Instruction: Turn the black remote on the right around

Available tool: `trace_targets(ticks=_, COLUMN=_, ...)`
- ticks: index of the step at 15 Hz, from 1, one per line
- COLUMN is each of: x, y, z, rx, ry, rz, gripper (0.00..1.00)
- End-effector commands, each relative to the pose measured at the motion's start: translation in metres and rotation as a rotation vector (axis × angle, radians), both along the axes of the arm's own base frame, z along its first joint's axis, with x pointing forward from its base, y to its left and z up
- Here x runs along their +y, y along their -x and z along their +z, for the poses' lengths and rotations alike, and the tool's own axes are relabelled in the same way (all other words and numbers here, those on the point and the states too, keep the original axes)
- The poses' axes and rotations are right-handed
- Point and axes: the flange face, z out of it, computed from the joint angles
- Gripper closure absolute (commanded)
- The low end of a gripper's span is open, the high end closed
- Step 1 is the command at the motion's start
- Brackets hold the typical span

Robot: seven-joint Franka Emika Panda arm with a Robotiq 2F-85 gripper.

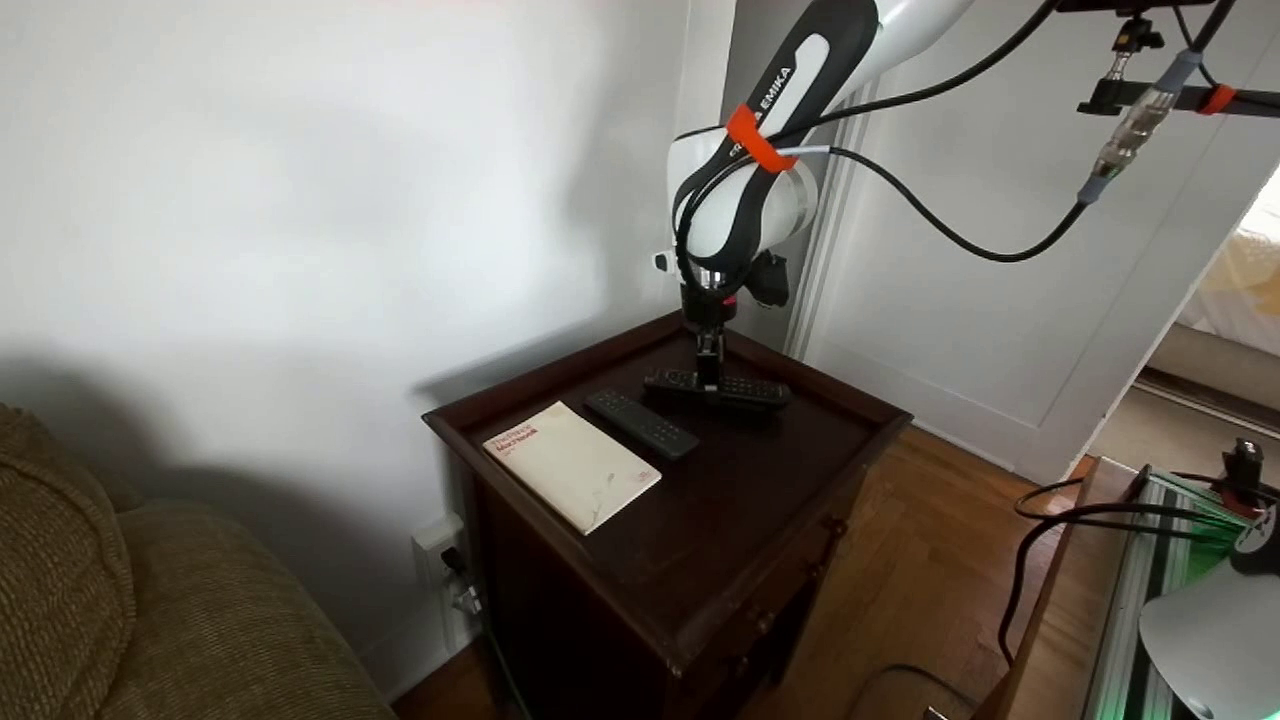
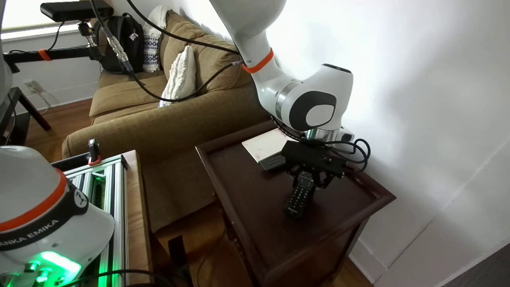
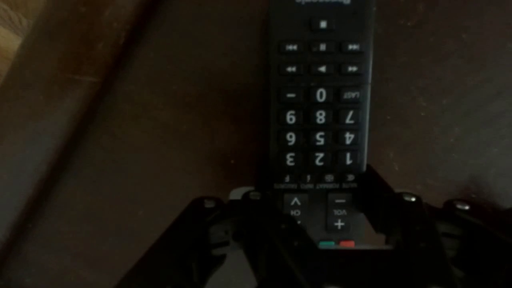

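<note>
The black remote (image 1: 755, 389) is over the far part of the dark wooden nightstand top; it also shows in an exterior view (image 2: 298, 198). In the wrist view the remote (image 3: 320, 116) has its keys facing up and its digits upside down. My gripper (image 3: 314, 180) points down, with one finger against each long side of the remote near the volume and channel keys. The gripper is shut on it. The remote looks slightly tilted, with a dark shadow under one end; I cannot tell how far it is off the surface. Its near end is hidden under the gripper.
A broader, duller dark remote (image 1: 640, 422) lies beside a white booklet (image 1: 570, 465) on the nightstand (image 2: 255, 207). The top has a raised rim along its edges. A white wall stands behind it, and a brown sofa (image 2: 191, 123) stands alongside.
</note>
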Motion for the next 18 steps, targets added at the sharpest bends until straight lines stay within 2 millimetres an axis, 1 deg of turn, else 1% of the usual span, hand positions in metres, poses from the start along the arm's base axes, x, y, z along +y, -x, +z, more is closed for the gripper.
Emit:
trace_targets(ticks=1, x=0.002, y=-0.001, z=-0.004, rx=0.023, ry=0.013, rz=-0.196, gripper=0.69)
trace_targets(ticks=5, x=-0.003, y=-0.003, z=-0.007, rx=0.002, ry=0.029, rz=-0.398, gripper=0.69)
trace_targets(ticks=9, x=-0.005, y=-0.004, z=-0.009, rx=-0.001, ry=0.046, rz=-0.512, gripper=0.69)
trace_targets(ticks=14, x=-0.003, y=-0.007, z=-0.015, rx=-0.007, ry=0.067, rz=-0.555, gripper=0.69)
trace_targets(ticks=18, x=-0.003, y=-0.007, z=-0.016, rx=-0.007, ry=0.071, rz=-0.578, gripper=0.69)
